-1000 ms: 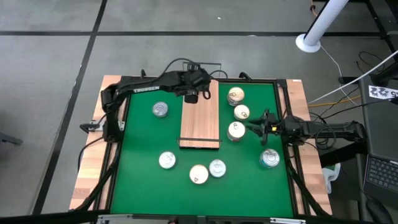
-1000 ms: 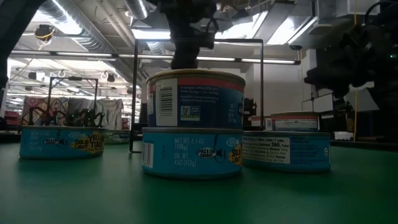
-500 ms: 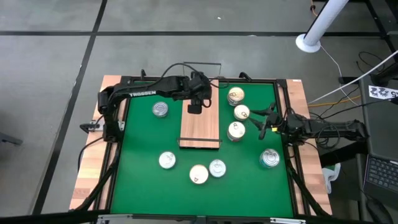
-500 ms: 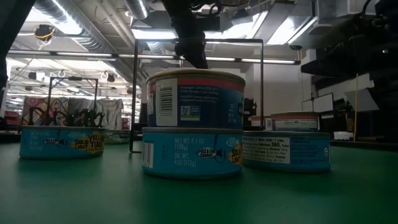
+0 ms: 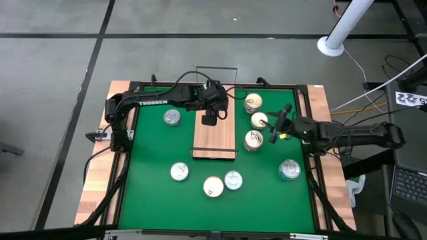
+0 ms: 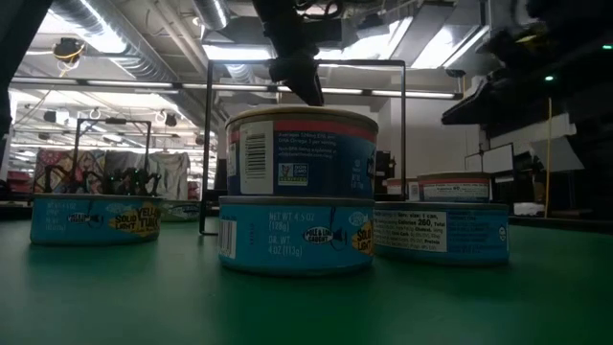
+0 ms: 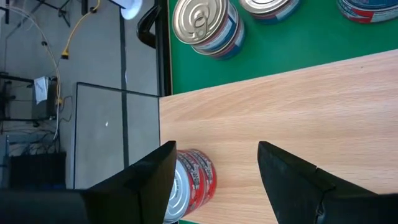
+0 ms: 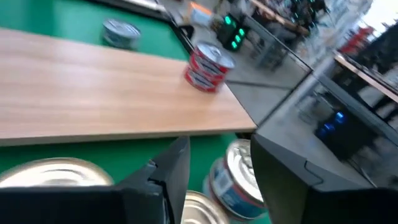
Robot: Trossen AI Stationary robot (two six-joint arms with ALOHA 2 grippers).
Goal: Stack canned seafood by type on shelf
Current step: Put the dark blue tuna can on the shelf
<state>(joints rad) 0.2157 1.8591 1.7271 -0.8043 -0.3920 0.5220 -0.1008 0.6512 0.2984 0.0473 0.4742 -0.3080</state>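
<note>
Left hand (image 5: 209, 119) above the far end of the shelf (image 5: 215, 130), fingers apart, nothing between them. Red-labelled tin (image 7: 189, 185) standing on the shelf's far end, just beside the left hand's finger (image 7: 146, 180) in the left wrist view. Right hand (image 5: 275, 127) over the green tabletop (image 5: 153, 147) to the right of the shelf, fingers apart, empty, near the cream-gold tins (image 5: 259, 121). Three such tins in a column just right of the shelf. Silver tin (image 5: 172, 117) left of the shelf. Three tins (image 5: 213, 187) near the front edge, two of them touching. Larger silver tin (image 5: 289, 170) at front right. In the low view, two-tin stack (image 6: 299, 192) in the foreground.
</note>
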